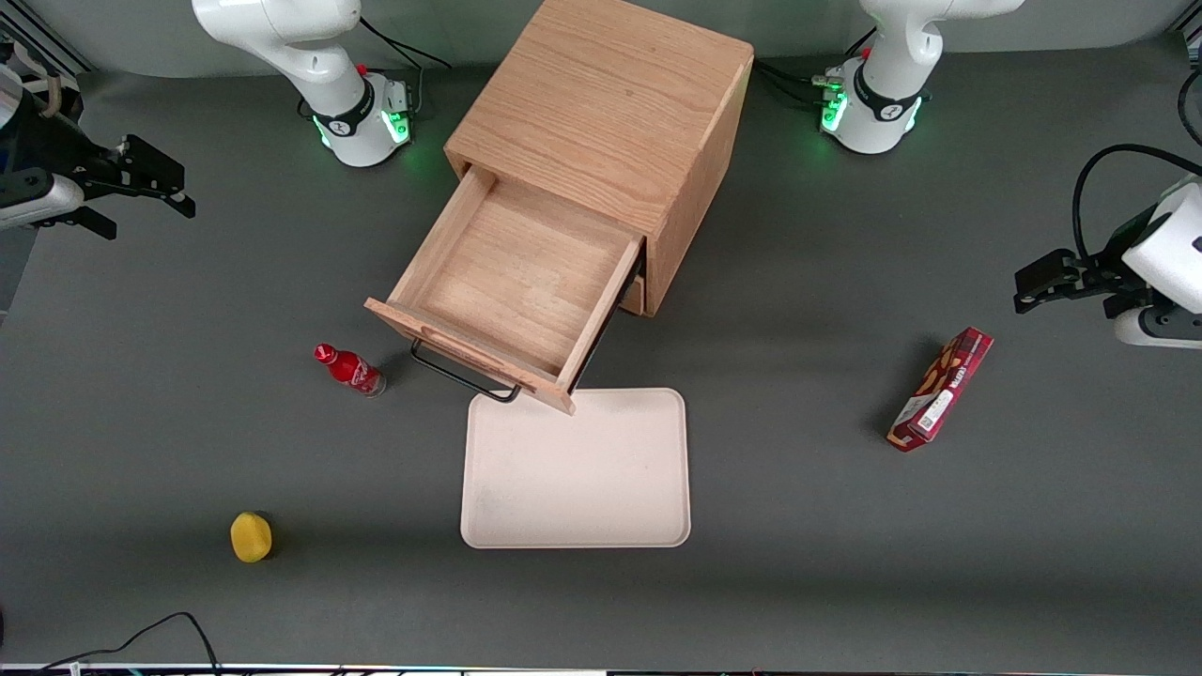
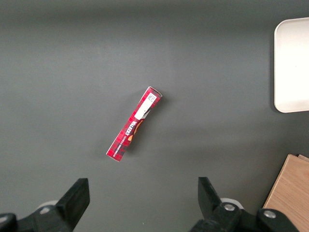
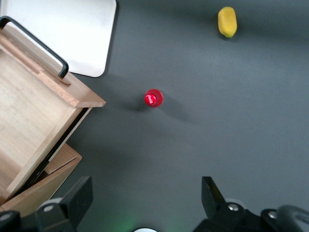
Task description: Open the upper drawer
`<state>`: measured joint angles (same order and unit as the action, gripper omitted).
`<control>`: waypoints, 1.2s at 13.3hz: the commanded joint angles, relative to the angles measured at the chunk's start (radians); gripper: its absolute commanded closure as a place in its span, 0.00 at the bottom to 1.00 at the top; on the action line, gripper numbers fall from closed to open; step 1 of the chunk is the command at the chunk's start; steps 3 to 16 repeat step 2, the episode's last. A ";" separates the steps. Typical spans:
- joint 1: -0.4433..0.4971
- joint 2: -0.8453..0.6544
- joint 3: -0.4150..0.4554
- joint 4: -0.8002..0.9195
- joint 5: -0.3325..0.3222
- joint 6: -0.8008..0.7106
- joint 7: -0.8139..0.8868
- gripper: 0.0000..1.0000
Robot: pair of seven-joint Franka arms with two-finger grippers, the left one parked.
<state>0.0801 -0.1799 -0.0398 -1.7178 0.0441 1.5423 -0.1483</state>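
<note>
Item: upper drawer [image 1: 521,277], oak cabinet [image 1: 610,113]. Condition: drawn well out, its shallow tray bare, its black bar handle [image 1: 460,374] hanging over the corner of the cream tray [image 1: 575,469] on the bench [image 1: 845,526]. We judge the opening done.

Risks, as we judge them: the drawer stands far out on its runners, so any knock from a passing arm could rack it or shift the cabinet. The red bottle [image 1: 349,368] stands just beside the drawer's front corner and could be tipped by a low sweep. The yellow object [image 1: 251,536] lies nearer the front camera, well apart from the drawer.

Tool [image 1: 141,192]: at the working arm's end of the bench, raised, well apart from the drawer. We find its fingers spread wide, gripping nothing and touching nothing.
</note>
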 commanded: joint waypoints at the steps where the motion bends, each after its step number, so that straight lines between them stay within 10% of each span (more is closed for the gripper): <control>1: 0.024 0.034 -0.012 0.056 -0.020 -0.027 0.065 0.00; 16: 0.023 0.034 -0.011 0.056 -0.015 -0.027 0.072 0.00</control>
